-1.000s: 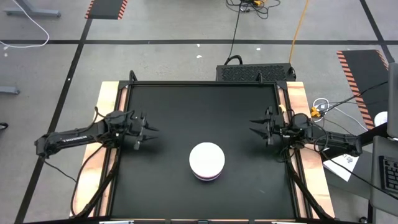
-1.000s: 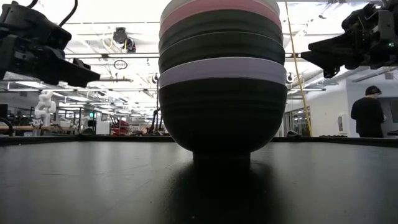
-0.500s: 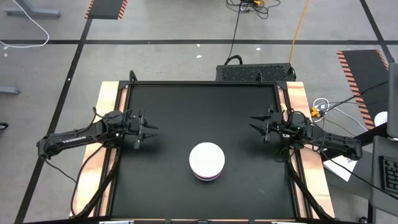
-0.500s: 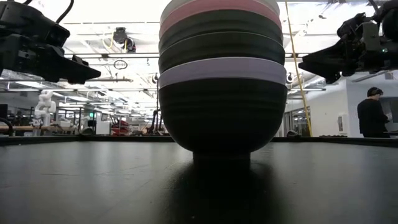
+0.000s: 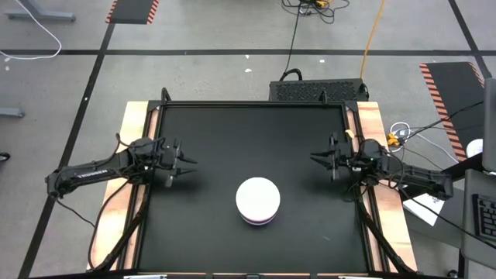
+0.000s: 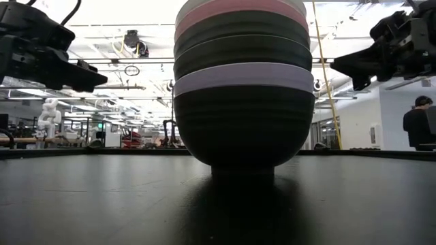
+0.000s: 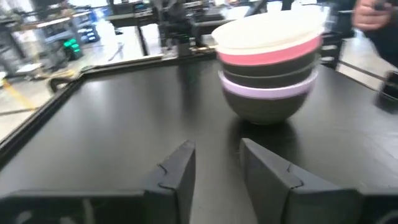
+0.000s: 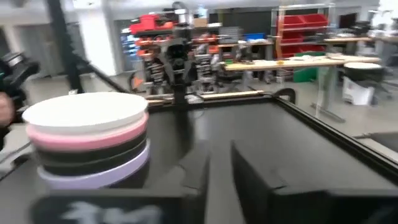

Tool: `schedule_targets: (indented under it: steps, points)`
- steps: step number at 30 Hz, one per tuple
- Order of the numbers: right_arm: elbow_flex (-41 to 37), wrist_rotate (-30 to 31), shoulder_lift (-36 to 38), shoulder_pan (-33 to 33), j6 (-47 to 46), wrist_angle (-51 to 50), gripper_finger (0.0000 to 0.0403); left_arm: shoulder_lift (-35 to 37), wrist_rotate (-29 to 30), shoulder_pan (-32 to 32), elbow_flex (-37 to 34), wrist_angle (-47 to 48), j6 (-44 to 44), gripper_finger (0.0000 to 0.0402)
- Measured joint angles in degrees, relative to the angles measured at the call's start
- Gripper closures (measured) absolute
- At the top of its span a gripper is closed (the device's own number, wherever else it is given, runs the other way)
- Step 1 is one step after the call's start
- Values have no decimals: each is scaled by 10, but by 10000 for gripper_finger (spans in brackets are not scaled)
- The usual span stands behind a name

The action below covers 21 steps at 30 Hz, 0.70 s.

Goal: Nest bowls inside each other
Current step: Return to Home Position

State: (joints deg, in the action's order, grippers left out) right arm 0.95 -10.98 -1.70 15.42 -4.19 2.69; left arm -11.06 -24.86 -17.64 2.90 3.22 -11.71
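The bowls stand nested in one stack (image 5: 257,200) near the table's middle, toward its near edge. White is on top, then pink, two black, lavender, and a black bowl at the bottom (image 6: 242,122) resting on its foot. The left wrist view (image 7: 268,62) and the right wrist view (image 8: 90,140) also show the stack. My left gripper (image 5: 188,165) hovers open at the table's left side, pointing toward the middle. My right gripper (image 5: 313,160) hovers open at the right side, its fingers a narrow gap apart (image 8: 221,165). Both are well clear of the stack.
The black table top (image 5: 248,132) has a raised frame with wooden strips along its left and right sides (image 5: 132,132). A black box (image 5: 318,91) sits behind the far edge. Cables lie off the right side (image 5: 399,133). A person (image 6: 419,122) stands far off in the room.
My right gripper has shifted a little at the table's right side, dipping slightly and rising again. The stack of bowls has stayed where it was.
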Motion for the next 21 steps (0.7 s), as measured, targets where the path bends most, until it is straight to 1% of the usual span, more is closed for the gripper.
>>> schedule_targets:
  steps: [2, 3, 5, 6, 11, 15, 18, 21]
  points:
    - [0, -33, -8, 0, 20, 5, 384, -1, -14, 3, 0, 0, -12, 301]
    - [0, -46, -13, 0, 31, 5, 393, -1, -17, 6, 0, 0, -16, 323]
    - [0, -54, -22, 0, 40, 6, 395, -2, -18, 9, 0, 0, -26, 373]
    - [0, -52, -26, 0, 43, 6, 398, -2, -18, 10, 0, 0, -28, 387]
    - [0, -41, -31, 1, 63, 15, 402, -2, -15, 11, 0, -1, -33, 398]
    - [0, -46, -31, 10, 49, 70, 402, -2, -22, 11, 0, -18, -52, 399]
    - [-1, -72, -31, 21, 41, 87, 403, -2, -47, 11, 10, -23, -58, 399]
    - [-1, -103, -31, 31, 14, 91, 403, -2, -52, 11, 25, -18, -46, 400]
